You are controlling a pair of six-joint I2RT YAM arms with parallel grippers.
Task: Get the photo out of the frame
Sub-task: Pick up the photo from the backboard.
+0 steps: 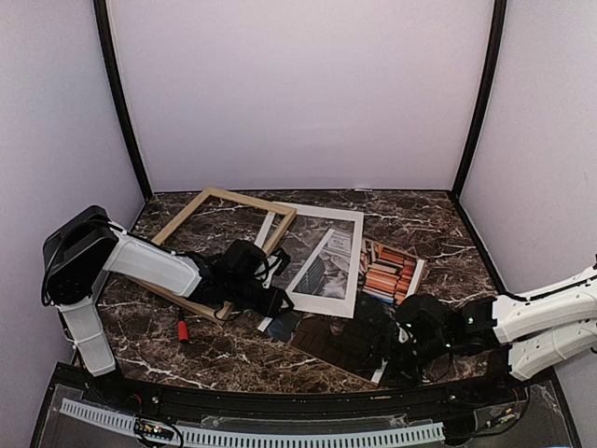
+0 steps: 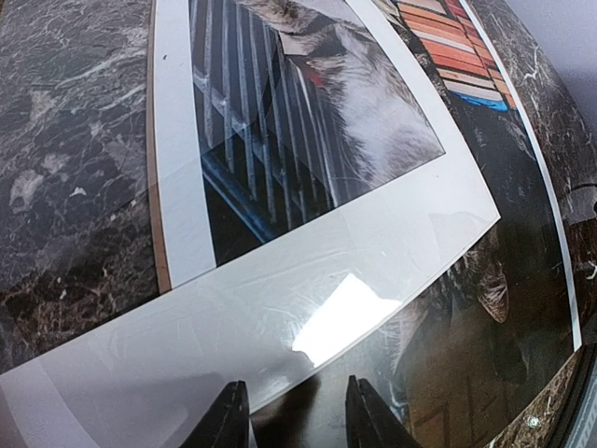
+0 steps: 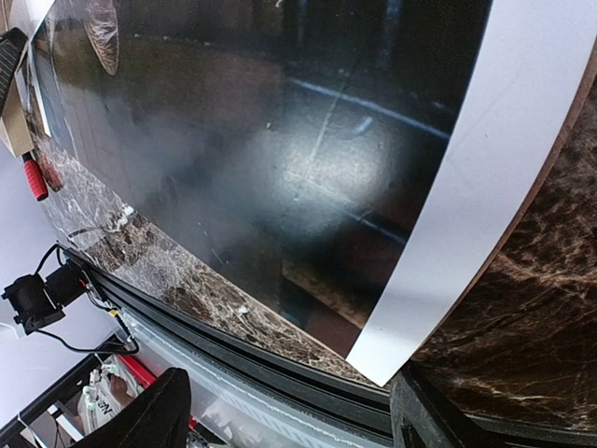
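Note:
The frame [image 1: 222, 235], thin light wood, lies at the back left with bare marble showing through it. To its right, apart from it, lies the photo [image 1: 387, 271]; its red-orange books show there and the grey cat [image 2: 326, 121] shows through the white mat [image 1: 322, 257] on top of it. My left gripper [image 1: 276, 303] hovers at the mat's near edge [image 2: 280, 299], its jaws [image 2: 297, 420] partly closed with that edge between them. My right gripper [image 1: 403, 347] is open wide [image 3: 289, 420] at the photo's near corner [image 3: 448, 233], whose white margin ends just ahead of the right finger [image 3: 438, 415].
A small red-handled tool [image 1: 183, 329] lies on the marble table [image 1: 438, 219] near the left arm. A thin brown edge [image 2: 159, 233] runs along the photo's side. The table's front lip [image 3: 280, 341] sits directly under the right gripper. Walls close in on three sides.

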